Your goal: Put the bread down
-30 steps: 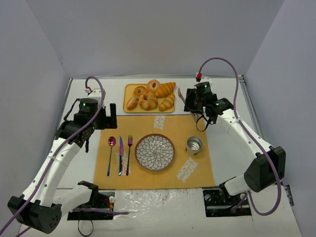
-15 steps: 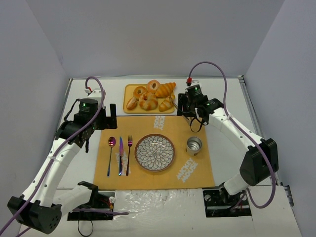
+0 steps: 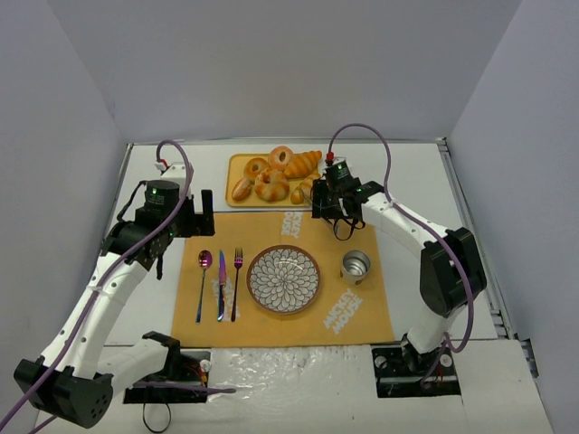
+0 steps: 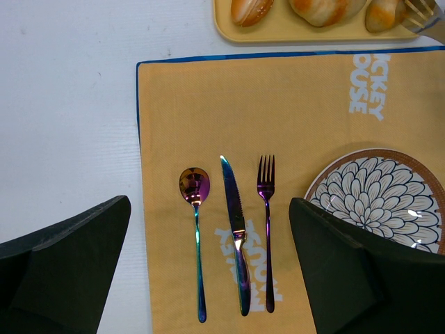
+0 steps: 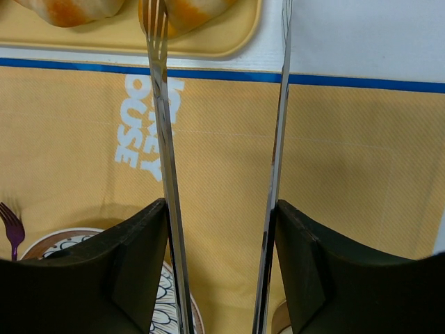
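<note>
Over the middle of the placemat (image 5: 348, 174), nearest me, the plate (image 3: 284, 248) sits bare, so the bread is not yet placed; step in hand, as I judge it, is the reach for the pick-up.

My left pincer (image 4: 208, 202) hangs spread over the mat's left side above the cutlery, holding nothing; not part of this step.

My right pincer (image 5: 219, 205) is over the mat's far edge, pinching the tongs (image 5: 161, 139) from outside; the two blades stand apart, nothing between them.

Further out, the tray (image 5: 236, 45) lies on the desk just past the mat's far edge; the bread (image 5: 201, 14) lies in the tray's near right corner.

- Left blade's tip lies across the bread in the wrist view; can't tell whether it touches or hovers.
- Right blade runs past the tray's right edge, over bare desk.
- So the bread is off-centre, towards the left blade rather than between the blades.

Next move, my guess: shift left until the blades straddle the roll; drop the tips to its sides; squeeze gently; lift; carry back to the plate; watch the neighbouring pastry close on its left.
</note>
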Controlling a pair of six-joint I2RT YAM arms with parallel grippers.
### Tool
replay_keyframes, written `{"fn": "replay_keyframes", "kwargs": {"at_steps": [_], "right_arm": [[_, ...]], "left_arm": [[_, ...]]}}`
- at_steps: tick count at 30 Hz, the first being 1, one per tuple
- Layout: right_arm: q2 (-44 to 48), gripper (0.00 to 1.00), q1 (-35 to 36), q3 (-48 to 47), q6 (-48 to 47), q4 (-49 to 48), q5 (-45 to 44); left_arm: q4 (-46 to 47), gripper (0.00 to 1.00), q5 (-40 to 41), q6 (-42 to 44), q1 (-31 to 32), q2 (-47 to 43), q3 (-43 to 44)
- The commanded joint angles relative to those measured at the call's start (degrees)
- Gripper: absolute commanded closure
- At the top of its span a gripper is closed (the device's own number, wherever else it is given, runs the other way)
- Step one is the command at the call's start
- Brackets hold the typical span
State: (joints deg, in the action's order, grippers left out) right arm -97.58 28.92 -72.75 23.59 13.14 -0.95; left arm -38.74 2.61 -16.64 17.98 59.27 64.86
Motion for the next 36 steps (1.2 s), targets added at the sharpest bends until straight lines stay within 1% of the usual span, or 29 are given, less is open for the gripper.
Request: {"fn": "replay_keyframes", "kwargs": {"at_steps": [1,24,36], "right_arm": [[-0.1,0.44,0.9,-2.9,0.8,-3.7,0.3],[-0.1,0.44,1.6,-5.0,1.4,-3.7,0.3],[-2.7,0.44,1.4,-7.1,2.9,-3.7,0.1]], "left_arm": [[2.1,0.05,0.7,-0.1,0.2,0.2,1.0],[1.9,0.05,0.3,-0.1,0.2,0.8,1.1],[2.0,0.05,0.0,-0.1,0.2,0.6,1.1]]}}
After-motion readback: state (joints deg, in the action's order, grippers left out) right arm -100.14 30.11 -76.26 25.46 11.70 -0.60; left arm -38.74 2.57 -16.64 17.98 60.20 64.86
